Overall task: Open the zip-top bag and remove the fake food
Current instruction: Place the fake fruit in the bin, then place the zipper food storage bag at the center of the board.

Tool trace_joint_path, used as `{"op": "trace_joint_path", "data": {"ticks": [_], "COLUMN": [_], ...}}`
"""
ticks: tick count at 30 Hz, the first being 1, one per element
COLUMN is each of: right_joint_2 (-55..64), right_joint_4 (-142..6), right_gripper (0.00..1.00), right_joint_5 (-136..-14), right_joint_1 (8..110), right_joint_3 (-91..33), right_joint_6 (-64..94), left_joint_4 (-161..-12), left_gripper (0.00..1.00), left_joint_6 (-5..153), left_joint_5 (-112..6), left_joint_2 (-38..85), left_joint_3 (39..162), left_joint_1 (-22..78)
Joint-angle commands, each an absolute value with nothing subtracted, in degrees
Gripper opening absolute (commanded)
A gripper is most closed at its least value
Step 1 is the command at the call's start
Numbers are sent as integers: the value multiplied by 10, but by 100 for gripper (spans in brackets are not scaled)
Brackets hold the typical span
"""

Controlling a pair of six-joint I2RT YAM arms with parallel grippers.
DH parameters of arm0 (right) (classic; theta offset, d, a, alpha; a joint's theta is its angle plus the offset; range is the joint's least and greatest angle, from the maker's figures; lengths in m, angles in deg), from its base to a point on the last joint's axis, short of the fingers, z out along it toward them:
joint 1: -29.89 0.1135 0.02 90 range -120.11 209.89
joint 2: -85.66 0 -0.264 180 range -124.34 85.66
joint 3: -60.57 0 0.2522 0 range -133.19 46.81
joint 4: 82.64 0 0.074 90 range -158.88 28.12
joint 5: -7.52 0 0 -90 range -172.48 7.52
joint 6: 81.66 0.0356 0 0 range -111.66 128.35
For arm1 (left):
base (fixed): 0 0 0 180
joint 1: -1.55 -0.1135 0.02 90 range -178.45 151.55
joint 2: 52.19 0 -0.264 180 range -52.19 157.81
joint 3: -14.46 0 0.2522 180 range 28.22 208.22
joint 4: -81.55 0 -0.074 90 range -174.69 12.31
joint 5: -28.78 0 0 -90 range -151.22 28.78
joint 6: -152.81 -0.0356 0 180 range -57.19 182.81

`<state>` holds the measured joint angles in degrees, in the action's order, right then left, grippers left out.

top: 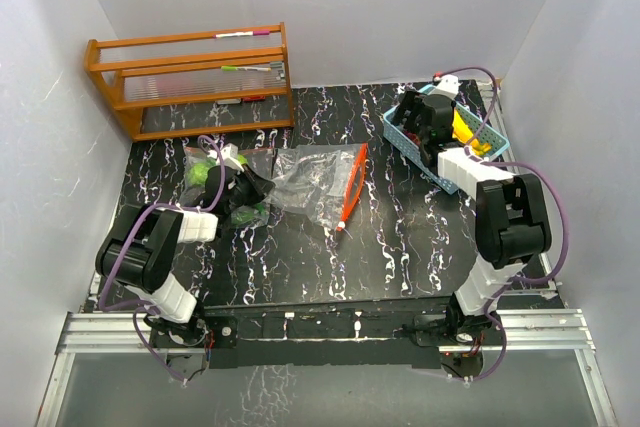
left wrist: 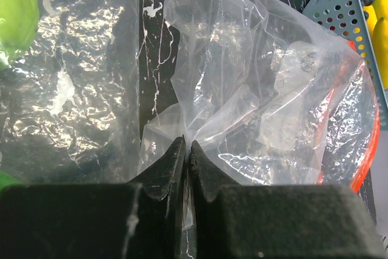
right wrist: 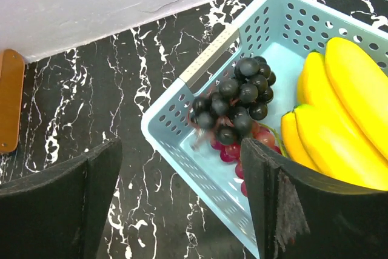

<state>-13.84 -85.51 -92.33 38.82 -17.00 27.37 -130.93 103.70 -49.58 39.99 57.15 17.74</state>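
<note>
Green fruit [top: 203,172] is seen far left on the tabletop [top: 400,237]. Zip-top bag [left wrist: 254,89] is pinched by the left gripper [left wrist: 187,148], jaws clenched on its film. The right gripper [right wrist: 182,156] is held over the basket [right wrist: 165,127], jaws released; grapes [right wrist: 236,101] and bananas [right wrist: 339,107] are lodged inside.

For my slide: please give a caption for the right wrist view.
Open right gripper above the light-blue basket containing dark grapes and yellow bananas.

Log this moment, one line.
left gripper shut on clear plastic zip-top bag; right gripper open above light-blue perforated basket; dark grapes, yellow bananas inside
</note>
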Motion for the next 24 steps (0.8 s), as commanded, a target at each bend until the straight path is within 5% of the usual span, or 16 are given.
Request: {"op": "trace_joint_path", "data": {"ticks": [1, 15, 24], "right_joint_2": [-102, -9, -4], "right_joint_4": [-871, -873, -871], "right_gripper": [82, 78, 75], "right_joint_5": [-941, -772, -753], "right_joint_1": [391, 479, 479], "right_joint_3": [-163, -31, -13], "right_joint_6": [259, 306, 310], "left_joint_4": [-1315, -1364, -1212], "left_gripper": [8, 11, 12], "left_joint_6": [1023, 1054, 961], "left_joint_5": [-480, -513, -617], "left_joint_2": [379, 387, 339], "left_joint_3": [574, 587, 687], "left_joint_1": [174, 179, 167]}}
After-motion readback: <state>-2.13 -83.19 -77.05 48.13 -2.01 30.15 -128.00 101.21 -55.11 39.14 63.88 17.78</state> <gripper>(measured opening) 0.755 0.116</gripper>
